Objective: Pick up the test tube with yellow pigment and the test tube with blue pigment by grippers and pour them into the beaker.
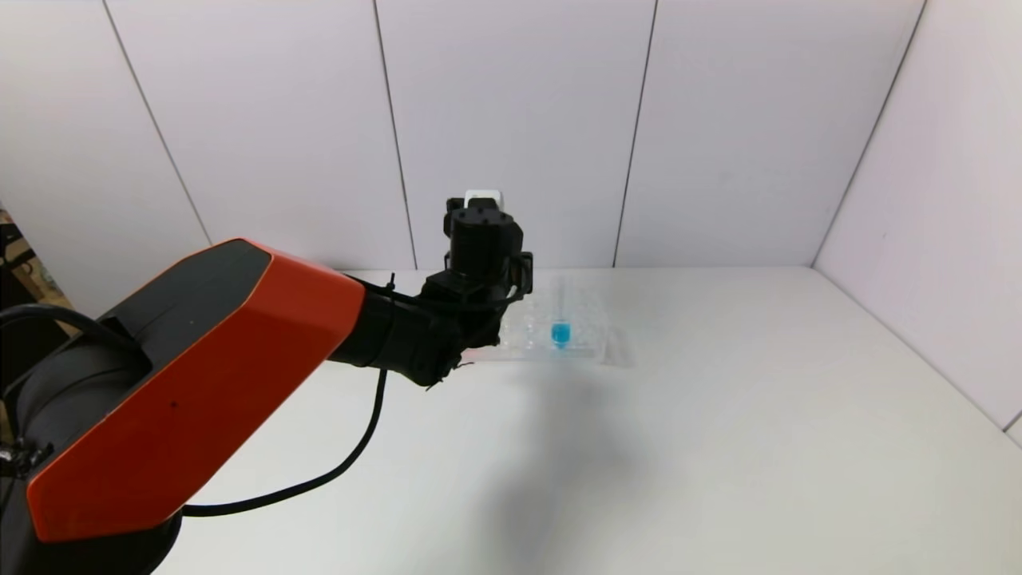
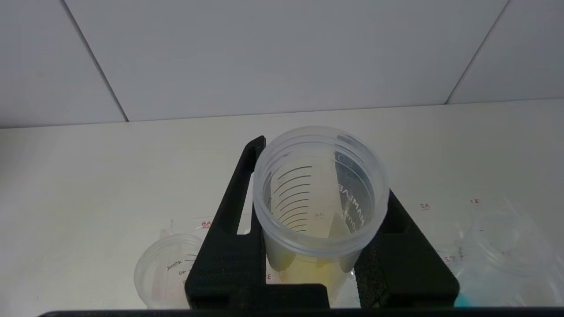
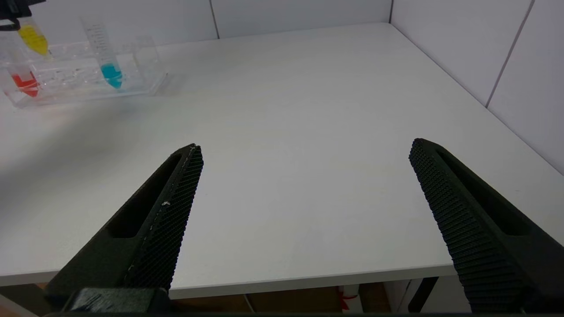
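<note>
My left gripper (image 2: 319,185) is shut on the test tube with yellow pigment (image 2: 308,264), gripping it just below the open rim. In the right wrist view the yellow tube (image 3: 33,38) hangs upright over the clear rack (image 3: 145,83), its tip higher than the other tubes' tips. The test tube with blue pigment (image 1: 560,329) stands in the rack; it also shows in the right wrist view (image 3: 108,66). In the head view my left gripper (image 1: 479,263) covers the left part of the rack (image 1: 591,343). My right gripper (image 3: 305,147) is open and empty over the table's front edge. The beaker is out of view.
A tube with red liquid (image 3: 26,81) stands at the rack's end; its open top (image 2: 165,273) is beside my left fingers. The white table (image 1: 718,415) meets white walls at the back and right. My orange left arm (image 1: 200,367) covers the left side of the head view.
</note>
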You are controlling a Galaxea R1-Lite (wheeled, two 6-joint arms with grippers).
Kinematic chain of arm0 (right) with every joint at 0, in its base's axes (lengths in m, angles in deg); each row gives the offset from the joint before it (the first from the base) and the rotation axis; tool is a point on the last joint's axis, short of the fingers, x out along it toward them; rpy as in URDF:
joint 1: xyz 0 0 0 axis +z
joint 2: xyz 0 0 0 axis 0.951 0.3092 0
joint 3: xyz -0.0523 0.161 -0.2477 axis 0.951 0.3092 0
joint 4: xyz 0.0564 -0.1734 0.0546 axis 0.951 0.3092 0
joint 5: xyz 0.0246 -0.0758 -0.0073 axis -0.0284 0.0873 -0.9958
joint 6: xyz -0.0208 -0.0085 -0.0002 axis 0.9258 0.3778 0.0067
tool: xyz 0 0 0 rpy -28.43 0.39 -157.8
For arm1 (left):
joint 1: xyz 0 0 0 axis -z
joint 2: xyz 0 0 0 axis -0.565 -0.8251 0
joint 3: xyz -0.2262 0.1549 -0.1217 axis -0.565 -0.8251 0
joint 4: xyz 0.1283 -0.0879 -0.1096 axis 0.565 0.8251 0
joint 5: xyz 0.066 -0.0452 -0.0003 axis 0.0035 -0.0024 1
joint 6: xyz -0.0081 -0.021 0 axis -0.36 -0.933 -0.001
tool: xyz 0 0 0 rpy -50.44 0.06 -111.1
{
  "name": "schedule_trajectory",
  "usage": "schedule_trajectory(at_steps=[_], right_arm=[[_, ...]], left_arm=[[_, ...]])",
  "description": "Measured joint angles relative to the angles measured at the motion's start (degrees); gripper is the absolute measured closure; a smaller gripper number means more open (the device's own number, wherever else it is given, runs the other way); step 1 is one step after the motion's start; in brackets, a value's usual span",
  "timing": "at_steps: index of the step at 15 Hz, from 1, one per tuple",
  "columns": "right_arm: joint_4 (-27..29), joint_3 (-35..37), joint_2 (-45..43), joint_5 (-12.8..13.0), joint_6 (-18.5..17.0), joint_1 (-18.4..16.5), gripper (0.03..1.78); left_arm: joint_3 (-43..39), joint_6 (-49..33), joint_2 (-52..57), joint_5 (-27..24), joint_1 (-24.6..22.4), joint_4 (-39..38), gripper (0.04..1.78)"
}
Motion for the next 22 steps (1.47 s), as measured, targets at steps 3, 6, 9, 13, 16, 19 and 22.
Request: schedule_trajectory(at_steps=[3,6,9,13,16,19,22], right_arm=[[0.0,0.0,0.0,-0.02,-0.02,0.0,0.1],[0.0,0.0,0.0,-0.05,0.01,0.0,0.1],[0.0,0.0,0.0,-0.05,0.0,0.0,0.1],[0.0,0.0,0.0,-0.02,-0.02,0.0,0.1],[0.0,0.0,0.0,-0.02,0.01,0.0,0.1],[0.0,0.0,0.0,-0.02,0.0,0.0,0.1],[0.02,0.0,0.0,-0.02,0.01,0.0,0.1]], left_arm=[[0.22,1.13,1.37,-0.13,0.06,0.24,1.27],[0.26,1.16,2.91,-0.18,0.33,1.41,1.27],[0.28,1.18,4.73,-0.18,0.26,3.15,1.27],[0.41,1.22,8.77,-0.33,0.02,6.95,1.27],[-0.52,1.16,12.87,-0.35,-1.95,9.46,1.27],[-2.84,1.27,16.9,-0.88,-6.53,10.2,1.27],[-6.14,1.22,20.03,-1.76,-11.69,10.17,1.27]])
